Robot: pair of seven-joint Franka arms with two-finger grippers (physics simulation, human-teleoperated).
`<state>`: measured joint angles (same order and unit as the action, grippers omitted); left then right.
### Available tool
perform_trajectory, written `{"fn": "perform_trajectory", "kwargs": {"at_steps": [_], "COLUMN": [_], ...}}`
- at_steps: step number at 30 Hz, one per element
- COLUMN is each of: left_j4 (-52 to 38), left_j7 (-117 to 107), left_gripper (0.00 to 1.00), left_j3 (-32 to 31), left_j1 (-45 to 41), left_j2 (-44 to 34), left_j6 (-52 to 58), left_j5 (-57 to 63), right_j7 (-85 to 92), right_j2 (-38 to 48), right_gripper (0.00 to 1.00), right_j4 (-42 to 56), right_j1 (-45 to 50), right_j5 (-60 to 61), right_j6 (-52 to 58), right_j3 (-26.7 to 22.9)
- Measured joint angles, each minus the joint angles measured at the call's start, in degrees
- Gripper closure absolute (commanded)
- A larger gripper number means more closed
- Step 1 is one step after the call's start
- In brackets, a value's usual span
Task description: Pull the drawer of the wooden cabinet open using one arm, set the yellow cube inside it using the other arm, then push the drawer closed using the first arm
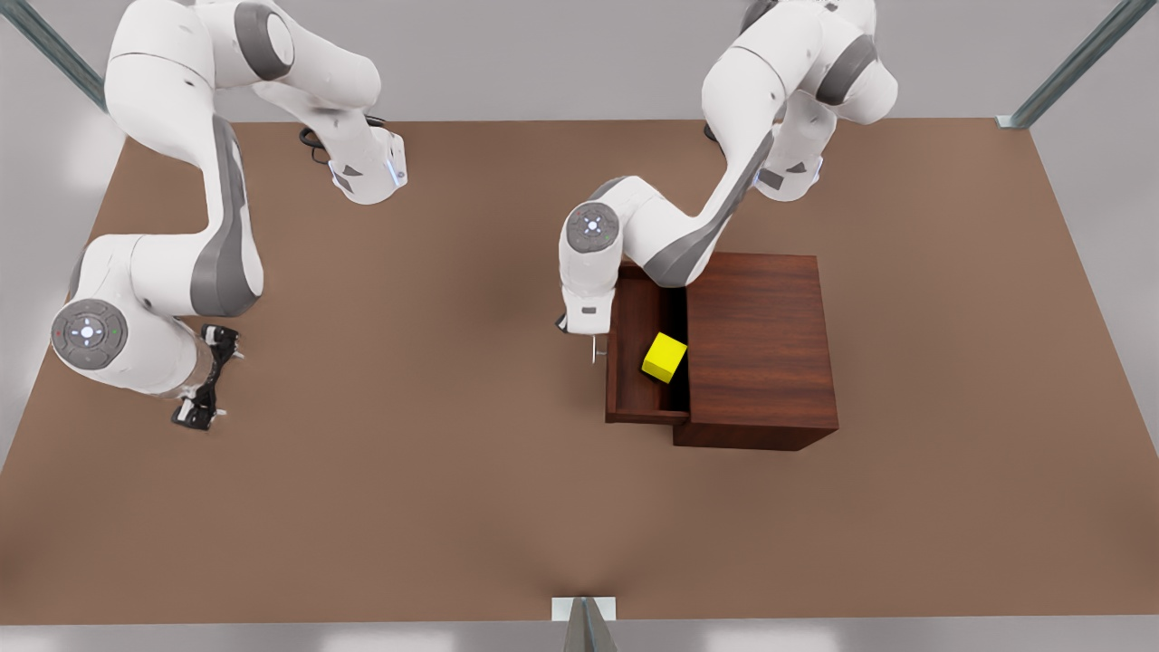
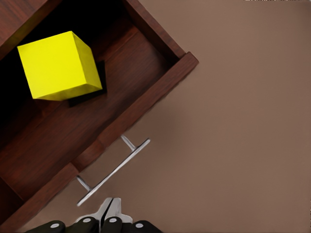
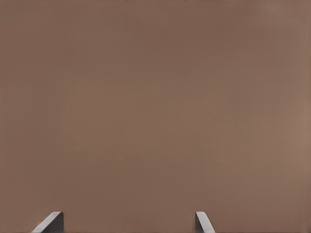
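The wooden cabinet point(image 1: 761, 344) stands on the table toward the front view's right. Its drawer point(image 1: 629, 362) is pulled out toward the front view's left. The yellow cube point(image 1: 665, 357) rests inside it, slightly tilted, close to the cabinet's body. In the left wrist view the cube point(image 2: 58, 65) lies on the drawer point(image 2: 73, 141) floor, behind the silver bar handle point(image 2: 114, 172). My left gripper point(image 2: 108, 216) is shut, fingers pressed together just outside the handle, holding nothing. My right gripper point(image 1: 206, 376) waits open at the front view's left, and its fingertips point(image 3: 204, 223) hang over bare table.
The brown table point(image 1: 407, 471) stretches wide around the cabinet. Metal frame posts point(image 1: 1068, 63) stand at the back corners, and one post point(image 1: 584, 625) stands at the front edge's middle. The left arm's wrist point(image 1: 593, 226) hangs over the drawer's far end.
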<state>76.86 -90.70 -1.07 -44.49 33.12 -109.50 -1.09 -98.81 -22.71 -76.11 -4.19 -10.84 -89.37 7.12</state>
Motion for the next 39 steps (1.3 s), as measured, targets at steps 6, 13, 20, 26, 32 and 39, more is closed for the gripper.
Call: {"fn": "perform_trajectory", "kwargs": {"at_steps": [6, 13, 20, 26, 32, 39], "left_j4": [0.06, 0.75, 3.27, 3.33, 4.0, 6.22], "left_j7": [-11.39, -20.58, -25.55, -27.14, -26.95, -25.37], "left_gripper": [1.0, 1.0, 1.0, 1.0, 1.0, 1.0], "left_j3": [0.17, 0.19, 0.38, 1.34, 1.61, 2.69], "left_j1": [-0.33, -0.71, -0.51, 1.15, 3.19, 4.57], "left_j2": [4.18, 5.81, 4.88, 3.76, 3.21, 1.62], "left_j6": [-5.47, -8.42, -5.93, -1.73, 1.23, 2.86], "left_j5": [3.96, 7.0, 8.11, 8.28, 8.3, 8.33], "right_j7": [26.14, 47.16, 61.29, 69.53, 75.07, 79.2], "right_j2": [2.15, 1.8, 1.54, 1.03, 0.68, 0.58], "right_gripper": [0.0, 0.0, 0.0, 0.0, 0.0, 0.0], "right_j4": [-1.83, -1.7, -1.79, -1.79, -1.79, -1.73], "right_j1": [1.95, 2.13, 2.23, 2.94, 3.16, 3.57], "right_j5": [6.57, 7.97, 7.99, 7.75, 7.59, 7.58], "right_j6": [2.55, 5.27, 6.1, 6.1, 5.97, 5.9], "right_j3": [-4.41, -3.73, -3.62, -3.6, -3.6, -3.6]}}
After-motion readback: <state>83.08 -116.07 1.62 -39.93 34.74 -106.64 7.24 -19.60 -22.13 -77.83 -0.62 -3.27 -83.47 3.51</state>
